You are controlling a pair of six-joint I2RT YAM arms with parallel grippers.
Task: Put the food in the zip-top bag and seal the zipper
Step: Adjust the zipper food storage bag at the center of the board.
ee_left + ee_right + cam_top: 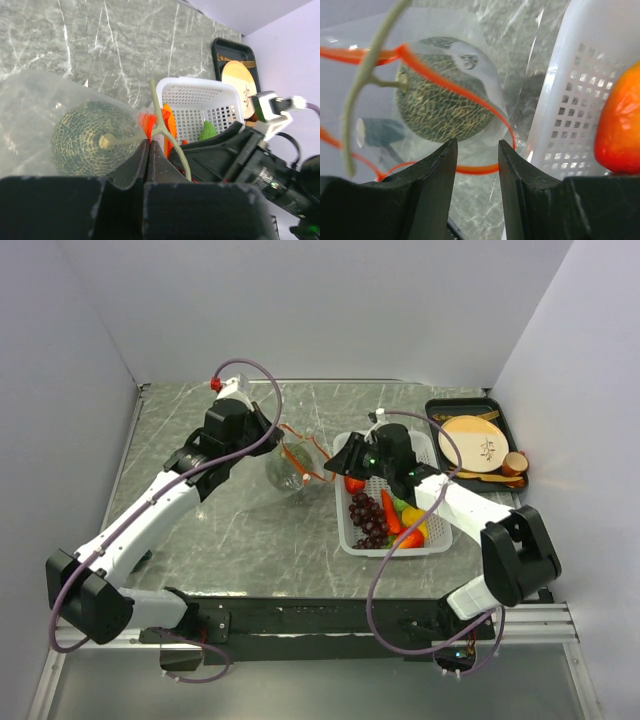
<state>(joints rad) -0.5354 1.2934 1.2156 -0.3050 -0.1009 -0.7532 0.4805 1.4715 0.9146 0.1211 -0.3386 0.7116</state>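
The clear zip-top bag (290,470) lies left of the white basket (440,540), with a dark green netted melon (85,145) inside it. My left gripper (148,142) is shut on the orange-red zipper (146,125) at the bag's mouth. My right gripper (476,142) hovers at the mouth with its jaws apart; the zipper (477,169) runs across behind the tips and nothing is clamped. In the basket lie purple grapes (367,518), a tomato (355,483), a carrot (390,510) and yellow and green pieces (412,518).
A black tray (440,410) at the back right holds a tan wooden disc (473,440) and a small brown cup (515,462). The basket wall (570,100) stands close to the right of my right fingers. White walls enclose the marble table (220,520).
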